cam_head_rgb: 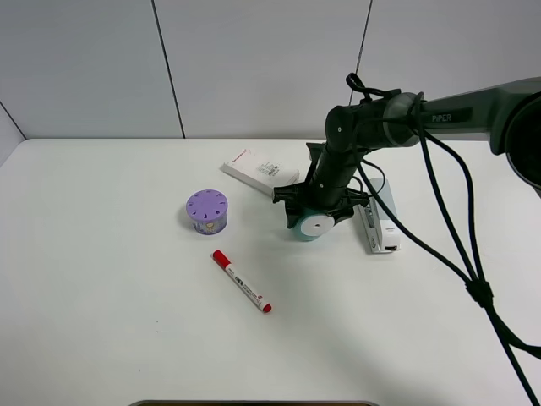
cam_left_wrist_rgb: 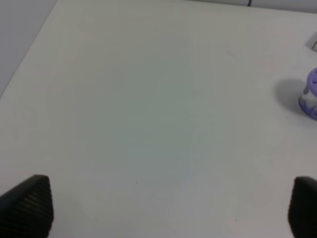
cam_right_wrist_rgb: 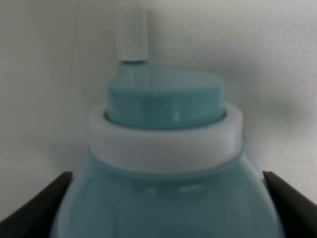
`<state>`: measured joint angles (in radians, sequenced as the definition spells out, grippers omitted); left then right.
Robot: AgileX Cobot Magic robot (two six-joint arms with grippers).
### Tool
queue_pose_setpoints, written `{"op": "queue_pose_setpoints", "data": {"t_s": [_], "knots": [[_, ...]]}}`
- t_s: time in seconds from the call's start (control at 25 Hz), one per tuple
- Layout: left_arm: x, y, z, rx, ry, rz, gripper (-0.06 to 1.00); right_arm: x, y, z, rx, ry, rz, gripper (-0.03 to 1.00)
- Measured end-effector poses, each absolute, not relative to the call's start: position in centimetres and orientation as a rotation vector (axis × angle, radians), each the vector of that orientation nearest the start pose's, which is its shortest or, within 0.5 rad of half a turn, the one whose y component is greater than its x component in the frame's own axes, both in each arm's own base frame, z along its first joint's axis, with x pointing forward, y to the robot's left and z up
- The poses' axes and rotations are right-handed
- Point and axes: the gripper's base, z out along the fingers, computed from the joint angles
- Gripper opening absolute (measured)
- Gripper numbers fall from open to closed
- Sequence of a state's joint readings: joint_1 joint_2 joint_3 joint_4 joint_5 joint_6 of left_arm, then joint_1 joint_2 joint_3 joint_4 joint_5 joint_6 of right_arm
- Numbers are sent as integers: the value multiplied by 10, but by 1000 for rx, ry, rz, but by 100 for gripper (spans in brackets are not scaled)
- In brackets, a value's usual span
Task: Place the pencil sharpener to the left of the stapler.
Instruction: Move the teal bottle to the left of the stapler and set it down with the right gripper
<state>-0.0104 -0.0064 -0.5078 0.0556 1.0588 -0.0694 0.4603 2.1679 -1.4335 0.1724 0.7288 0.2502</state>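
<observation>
The teal pencil sharpener [cam_head_rgb: 311,225], white round face toward the camera, sits at table height just left of the grey-white stapler [cam_head_rgb: 379,227]. I cannot tell if it touches the table. My right gripper [cam_head_rgb: 318,211] reaches down over it from the right arm and is shut on its body. In the right wrist view the sharpener [cam_right_wrist_rgb: 166,163] fills the frame between the two dark fingers [cam_right_wrist_rgb: 39,206]. My left gripper [cam_left_wrist_rgb: 168,210] is open above bare table, holding nothing, and does not show in the exterior high view.
A purple round holed container [cam_head_rgb: 207,211] stands left of the sharpener and shows at the edge of the left wrist view [cam_left_wrist_rgb: 311,96]. A red-capped marker [cam_head_rgb: 242,282] lies in front of it. A flat white box [cam_head_rgb: 258,172] lies behind. Cables hang from the right arm.
</observation>
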Motion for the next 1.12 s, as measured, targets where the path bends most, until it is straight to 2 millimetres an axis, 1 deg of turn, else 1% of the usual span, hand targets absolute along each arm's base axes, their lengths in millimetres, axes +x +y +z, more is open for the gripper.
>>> {"op": "queue_pose_setpoints", "data": {"t_s": [0.92,1.0,1.12], "knots": [[-7,4,280,-63,2026,16,95,374,198,113,-129,2978,283,68],[-7,4,280,-63,2026,16,95,374,198,112,-129,2976,283,69],[-7,4,280,-63,2026,16,95,376,199,112,-127,2954,291,78]]}}
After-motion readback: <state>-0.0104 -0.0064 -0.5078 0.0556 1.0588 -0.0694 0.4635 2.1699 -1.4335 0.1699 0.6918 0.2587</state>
